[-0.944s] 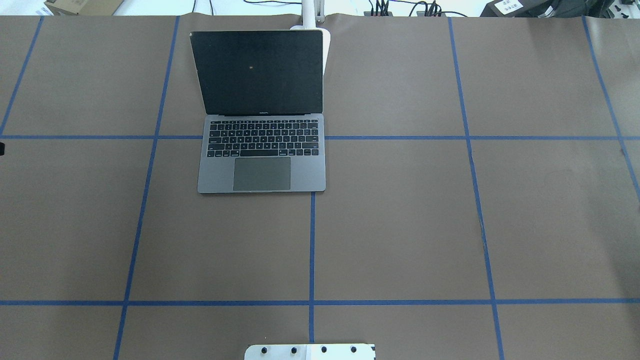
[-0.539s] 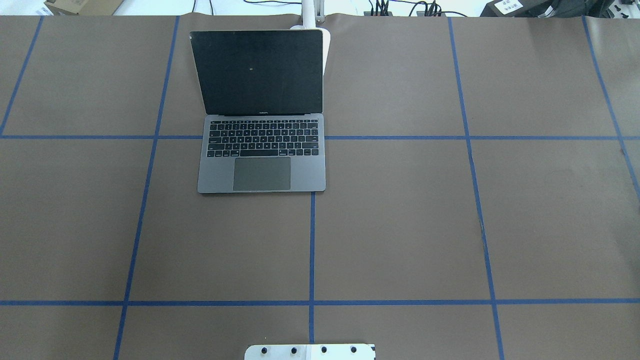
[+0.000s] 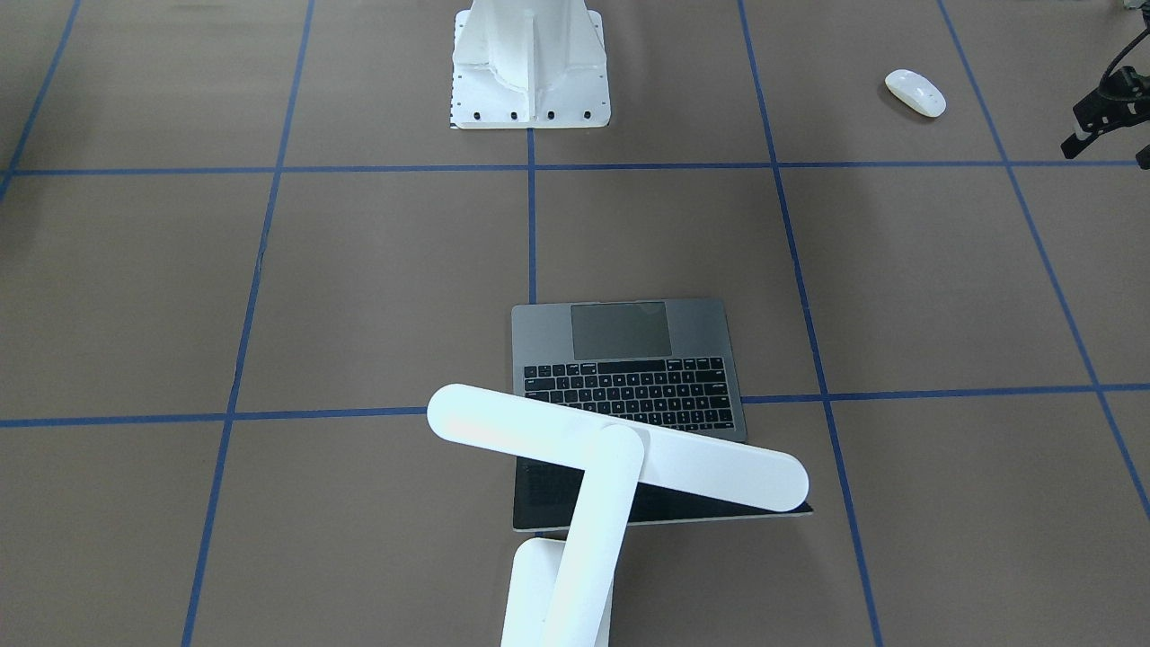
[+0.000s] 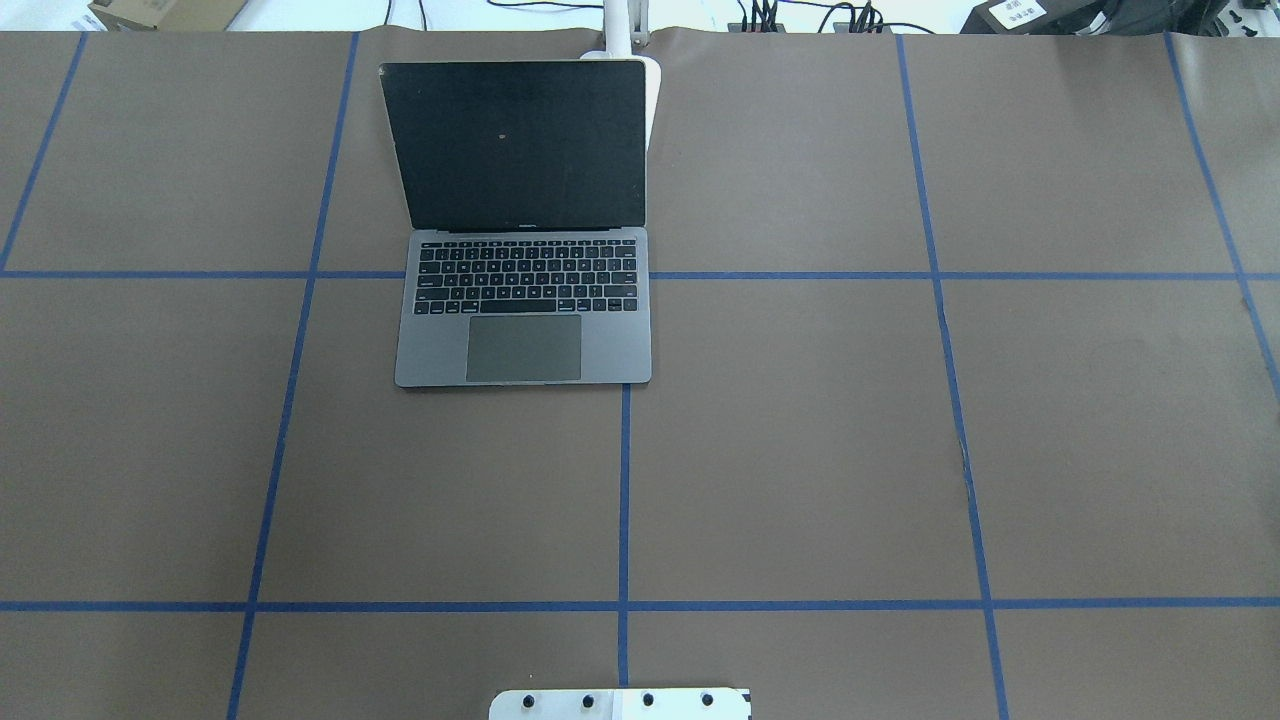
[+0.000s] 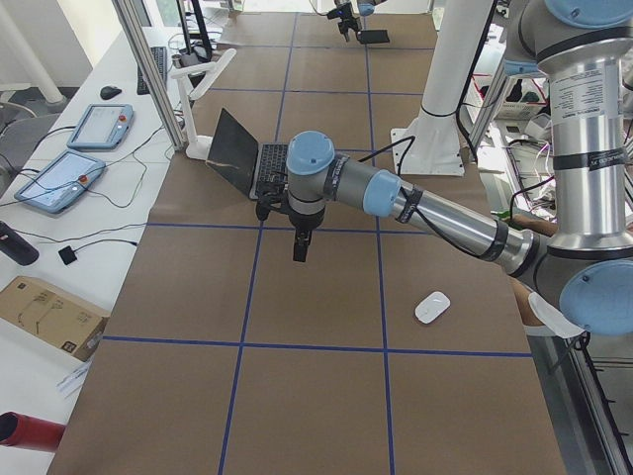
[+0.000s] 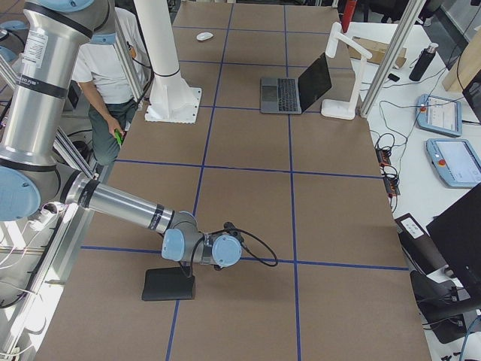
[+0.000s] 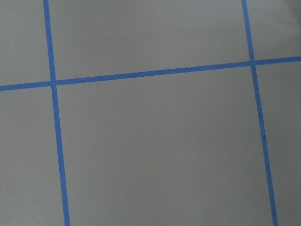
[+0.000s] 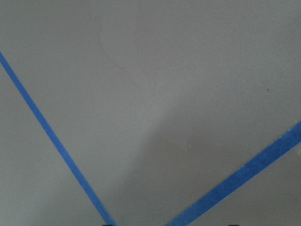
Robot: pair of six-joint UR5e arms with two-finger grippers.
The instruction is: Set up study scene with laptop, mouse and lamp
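Note:
The dark-grey laptop stands open on the brown table, left of centre, with its dark screen upright. The white lamp stands just behind it, and its bar head reaches over the screen's top edge. The white mouse lies alone near the robot's side, on its left. My left gripper hangs above bare table between the laptop and the mouse, a dark shape at the edge; it is open. My right gripper is low at the table's far right end, and it is open.
The white ribbed pedestal is bolted at the robot's side, in the middle. A thin black mat lies by the right wrist. A person stands behind the pedestal. Tablets and cables lie on the side bench.
A small dark tip at the overhead view's left edge has slid out of that view. The laptop and lamp have not moved.

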